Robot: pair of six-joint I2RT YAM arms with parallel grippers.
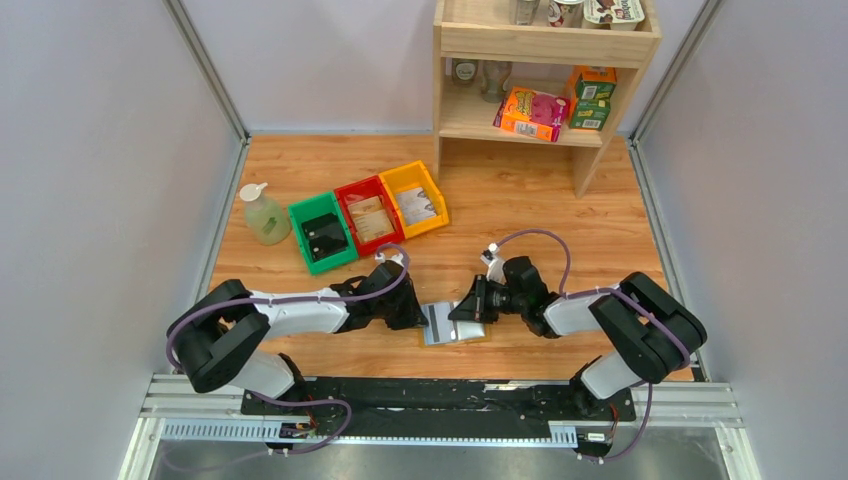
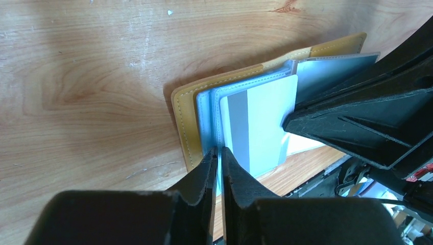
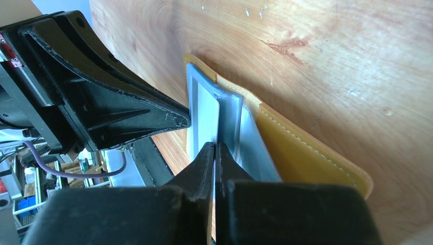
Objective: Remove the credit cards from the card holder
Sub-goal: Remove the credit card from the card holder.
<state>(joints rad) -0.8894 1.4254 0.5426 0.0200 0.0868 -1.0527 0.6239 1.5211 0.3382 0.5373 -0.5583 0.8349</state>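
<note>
Card holder [image 1: 455, 326] lies open on the wooden table [image 2: 76, 76] near its front edge, between the two arms, mustard cover downward. Left gripper [image 2: 219, 153]: jaws almost together, pinching the thin edge of a blue-grey pocket leaf [image 2: 207, 115]; I take it as the anchor. Right gripper [image 3: 215, 148]: jaws likewise closed to a sliver on a thin pale sheet at the opposite side. In the left wrist view its tip meets the far edge of the credit card [image 2: 263, 122], so I judge it has the card, though I cannot rule out that it also bites the clear sleeve. Step in hand, as I read it: draw this card out of its pocket. To do it well I would pull in the plane of the card, straight along the slot, with the left side bracing the leaf against the pull. Lift or twist would likely bow the card and snag it on the stitched seam. Go slowly and watch that the holder does not drag over the wood. Materials: cover matte and leather-like, pale stitching, rounded corners. Pocket leaves are thin glossy film, limp, apt to buckle. Card is stiff, smooth and whitish, with a grey stripe [image 2: 237, 127] near one edge. Whether more cards sit behind it, I cannot tell.
</note>
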